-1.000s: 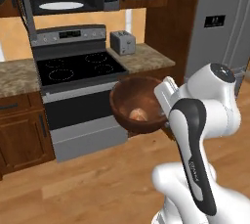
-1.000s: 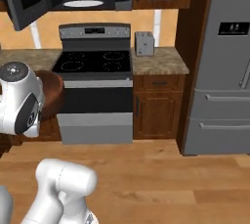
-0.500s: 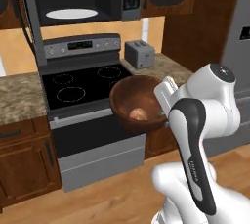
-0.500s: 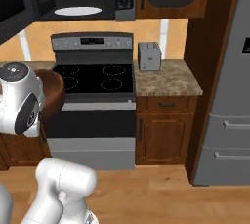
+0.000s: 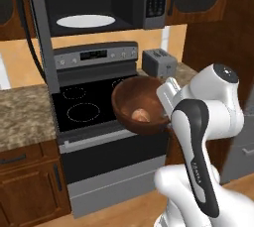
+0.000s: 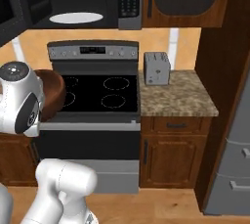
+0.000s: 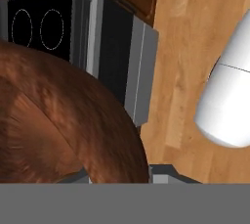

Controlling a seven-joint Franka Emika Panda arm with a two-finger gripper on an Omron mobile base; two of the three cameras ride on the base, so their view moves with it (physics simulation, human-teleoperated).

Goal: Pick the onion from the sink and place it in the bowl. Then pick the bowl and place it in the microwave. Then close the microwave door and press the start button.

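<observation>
1. Kitchen with a black stove under the open microwave.
2. Gripper is clamped on the bowl rim, holding it in front of the stove; the onion lies inside.
3. Lift it level, clear the cavity's lower edge, then set it on the turntable plate.

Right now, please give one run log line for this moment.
tool: shut on bowl rim | onion: inside bowl | bowl: in front of stove | microwave: open
</observation>
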